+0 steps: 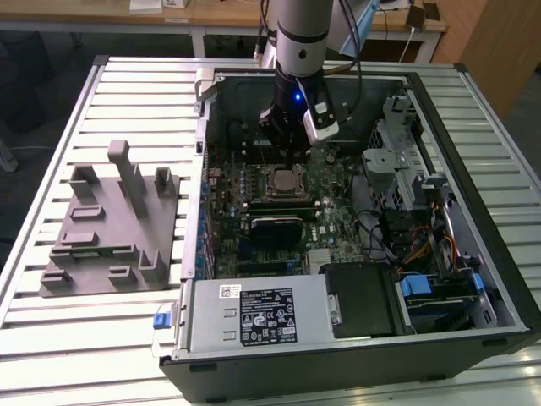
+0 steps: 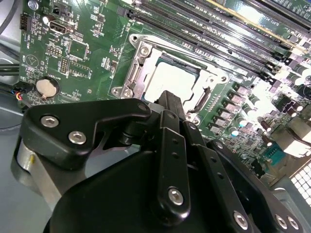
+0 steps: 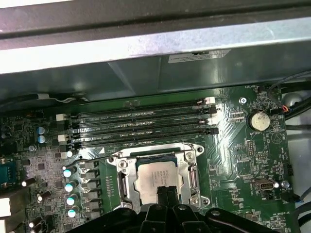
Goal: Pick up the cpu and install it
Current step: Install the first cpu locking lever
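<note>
The open computer case [image 1: 338, 372] is lying on the slatted table [image 1: 127, 93] and holding the green motherboard [image 1: 338, 224]. The cpu [image 3: 155, 175] is sitting flat inside the metal-framed socket [image 3: 122, 183] near the board's middle, beside the memory slots [image 3: 141, 127]. The gripper [image 3: 166, 191] is hanging over the cpu's edge, its fingers drawn narrowly together and clasping nothing. A grey fixture block [image 1: 110, 228] is resting on the table beside the case.

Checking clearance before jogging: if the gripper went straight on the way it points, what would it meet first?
Most likely the cpu, lying in its socket directly below the gripper; whether it already touches is unclear.
</note>
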